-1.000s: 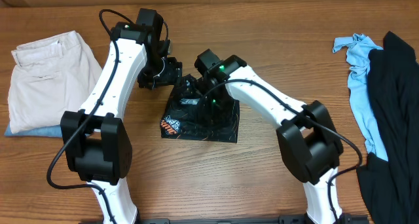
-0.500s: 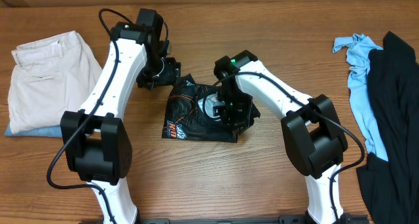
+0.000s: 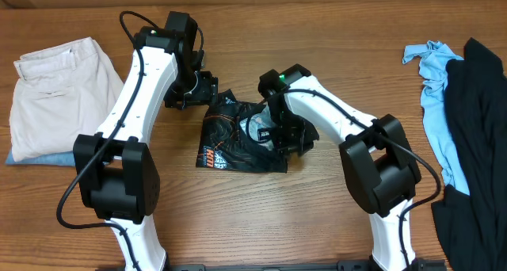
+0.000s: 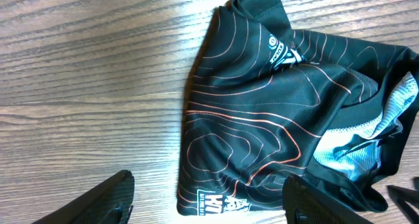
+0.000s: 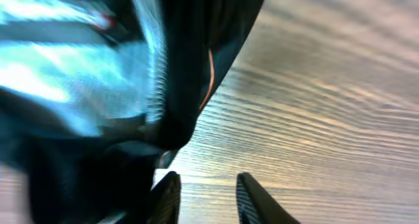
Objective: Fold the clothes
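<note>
Jersey [image 3: 238, 140] crumpled; left tool [image 4: 208, 183] released above it; right tool [image 5: 208, 185]: cannot tell.

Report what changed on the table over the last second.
The right gripper swung from the black jersey's top middle to its right edge, dragging that side along. The neat folded rectangle is now rumpled, with pale mesh lining exposed. The left gripper, beige trousers and light blue shirt stayed put.

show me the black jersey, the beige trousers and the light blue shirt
black jersey [image 3: 230, 144], overhead view, left printed panel
beige trousers [image 3: 55, 97], overhead view, middle of the folded stack
light blue shirt [image 3: 432, 104], overhead view, its crumpled middle
</note>
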